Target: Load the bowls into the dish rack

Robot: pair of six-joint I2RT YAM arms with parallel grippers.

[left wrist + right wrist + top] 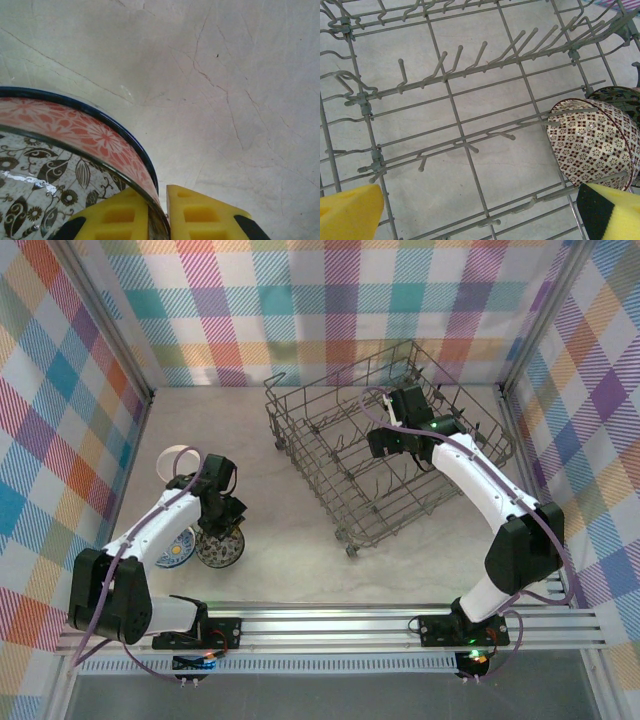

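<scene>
far left of the dish rack (310,430), on the pale marbled table (300,530), a white bowl (180,457) sits alone, nearer the back wall than the other bowls outside the rack. toward the near edge from it, also well left of the rack, a blue-patterned bowl (168,551) lies just beside a floral bowl (220,548), which is the closer of the pair to the rack.

the left gripper (222,525) comes down on the floral bowl. in the left wrist view its yellow fingers (200,215) are nearly together, one inside the bowl and one outside, pinching the rim (159,210). the bowl (60,170) has black leaves inside, and sits in another, blue-rimmed bowl with a red flower band inside.

the rack stands at an angle, right of centre. the right gripper (390,440) hangs inside it, over the tines. in the right wrist view its yellow fingers (350,212) are spread wide at the bottom corners with nothing between them but rack wire (485,67) and the table below.

at the rack's right side a checked bowl (590,145) stands on edge among the tines, tilted. a dark bowl (620,95) sits just behind it, mostly hidden.
</scene>
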